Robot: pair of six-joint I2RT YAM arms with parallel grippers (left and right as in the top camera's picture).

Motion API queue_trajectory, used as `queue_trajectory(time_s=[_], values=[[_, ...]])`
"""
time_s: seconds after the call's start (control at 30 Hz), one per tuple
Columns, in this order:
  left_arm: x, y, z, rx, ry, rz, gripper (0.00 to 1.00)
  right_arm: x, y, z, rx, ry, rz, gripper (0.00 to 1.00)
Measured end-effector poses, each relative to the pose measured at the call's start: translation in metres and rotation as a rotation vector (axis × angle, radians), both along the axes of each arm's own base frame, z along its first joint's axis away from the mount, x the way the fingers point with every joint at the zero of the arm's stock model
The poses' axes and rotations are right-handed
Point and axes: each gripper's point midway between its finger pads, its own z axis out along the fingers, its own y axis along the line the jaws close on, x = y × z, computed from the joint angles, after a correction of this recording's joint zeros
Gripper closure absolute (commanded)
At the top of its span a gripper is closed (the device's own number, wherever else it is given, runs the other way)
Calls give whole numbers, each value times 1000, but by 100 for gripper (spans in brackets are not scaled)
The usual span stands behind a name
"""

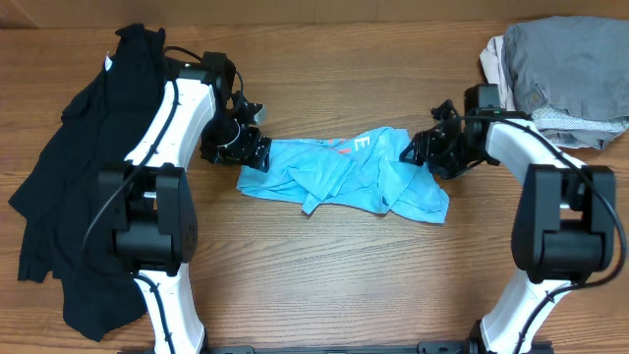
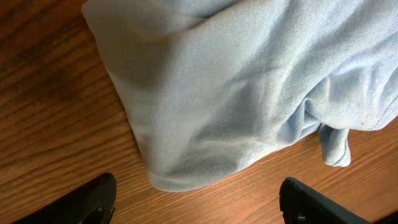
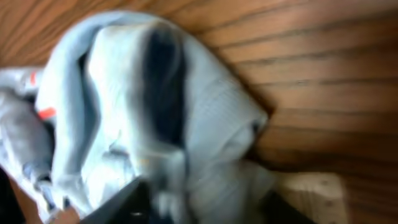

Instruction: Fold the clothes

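Note:
The light blue T-shirt [image 1: 344,175] lies crumpled at the table's middle, with white and red lettering showing near its top edge. My left gripper [image 1: 252,152] is at its left end. In the left wrist view the fingers [image 2: 199,208] are wide open and empty, and the shirt's hemmed corner [image 2: 205,124] lies just ahead of them. My right gripper [image 1: 418,147] is at the shirt's upper right edge. Its view is blurred, and its fingers [image 3: 205,208] stand apart with bunched blue fabric [image 3: 186,112] between them. The black T-shirt [image 1: 69,187] lies spread at the far left.
A pile of grey and beige garments [image 1: 555,69] sits at the back right corner. The left arm's base stands over the black shirt's right edge. Bare wooden table [image 1: 334,285] lies in front of the blue shirt.

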Motion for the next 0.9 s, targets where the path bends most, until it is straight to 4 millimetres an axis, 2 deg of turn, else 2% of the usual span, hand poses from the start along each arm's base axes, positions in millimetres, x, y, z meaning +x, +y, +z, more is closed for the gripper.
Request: queue_trajectory(time_s=[0.1, 0.23, 0.33, 0.53, 0.63, 0.77, 0.9], values=[[0, 0, 0, 0, 0, 0, 14, -3, 3, -6, 5, 22, 4, 96], [0, 0, 0, 0, 0, 0, 14, -8, -2, -8, 23, 53, -12, 96], [0, 0, 0, 0, 0, 0, 14, -14, -13, -8, 40, 92, -45, 96], [0, 0, 0, 0, 0, 0, 14, -25, -66, -5, 38, 159, -158, 96], [0, 0, 0, 0, 0, 0, 14, -25, -94, 5, 19, 175, -208, 96], [0, 5, -1, 27, -3, -2, 17, -27, -88, 22, 11, 200, -180, 96], [4, 20, -4, 122, -18, 13, 16, -23, -62, 54, -1, 141, -118, 96]])
